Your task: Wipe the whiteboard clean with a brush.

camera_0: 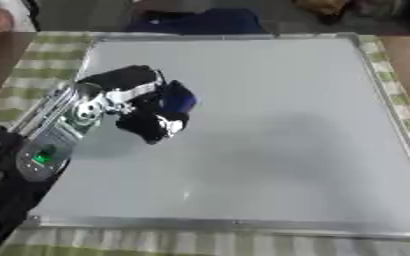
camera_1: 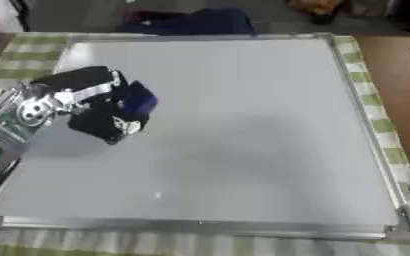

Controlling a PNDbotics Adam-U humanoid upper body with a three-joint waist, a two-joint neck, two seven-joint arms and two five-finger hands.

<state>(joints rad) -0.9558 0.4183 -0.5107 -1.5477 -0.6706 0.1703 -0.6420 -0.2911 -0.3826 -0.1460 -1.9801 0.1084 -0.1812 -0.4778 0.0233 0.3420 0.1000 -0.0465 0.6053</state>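
The whiteboard [camera_0: 270,125] lay flat on the counter [camera_0: 33,65], which wore a green-and-white checked cloth, and its metal frame ran round all four sides. The left robot hand [camera_0: 143,107] came in from about nine o'clock and sat over the board's left part, its fingers curled round a dark blue brush [camera_0: 180,98]. The brush lay at the three o'clock side of the hand, held up above the board surface. The board looked plain grey-white, with one faint pale speck near six o'clock. The right robot hand showed only a bit, at the right edge of the right eye's view.
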